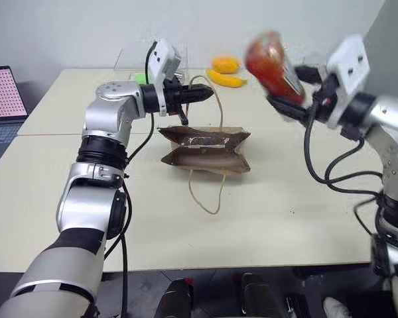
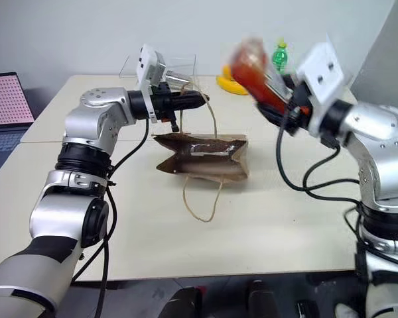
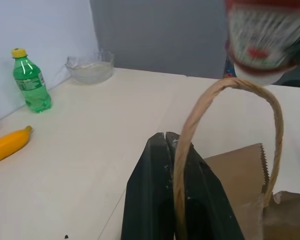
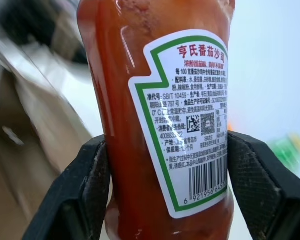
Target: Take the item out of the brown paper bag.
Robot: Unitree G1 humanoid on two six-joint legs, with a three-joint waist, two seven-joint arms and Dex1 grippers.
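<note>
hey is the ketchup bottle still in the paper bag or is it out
Out. The ketchup bottle is gripped in the right gripper, up in the air above the table, apart from the brown paper bag.

**Pale counter against a plain grey wall**

A broad cream counter takes up most of the scene, a seam running across its left part where two tops meet. Behind it stands a bare, light grey wall, evenly lit, with a darker grey panel at the far right. At the far left edge an open laptop shows a pink patterned screen. Far back on the counter lie a yellow banana and an oval orange-yellow fruit, with a green soda bottle and a clear glass bowl near them. Below the near edge the floor is dark grey.
</note>
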